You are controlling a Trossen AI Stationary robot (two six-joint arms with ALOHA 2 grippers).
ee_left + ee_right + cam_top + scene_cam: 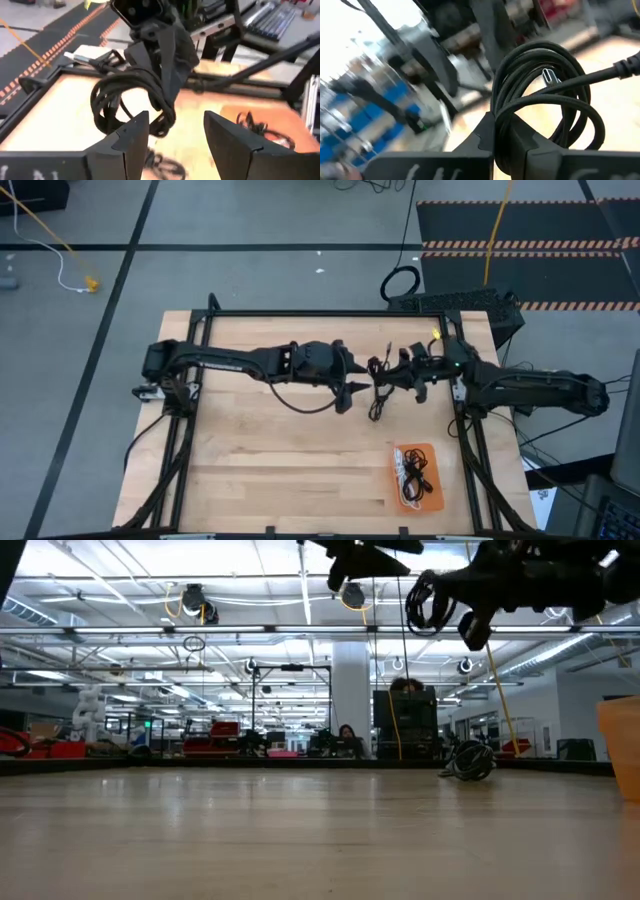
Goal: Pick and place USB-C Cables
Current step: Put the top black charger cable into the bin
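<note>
High over mid-table, the right gripper (392,380) is clamping a black coiled USB-C cable (545,107) hanging just right of the left gripper (175,135), whose fingers are standing wide, empty, beside it.

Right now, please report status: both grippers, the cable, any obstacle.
Right gripper shut on black USB-C cable, held above the table. Left gripper open, just beside the coil. Orange tray holds other cables. Nothing in the way.

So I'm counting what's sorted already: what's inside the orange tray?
In the orange tray lie a white cable and a black cable, side by side. Whether further bundles sit beneath them can't be told from overhead.
</note>
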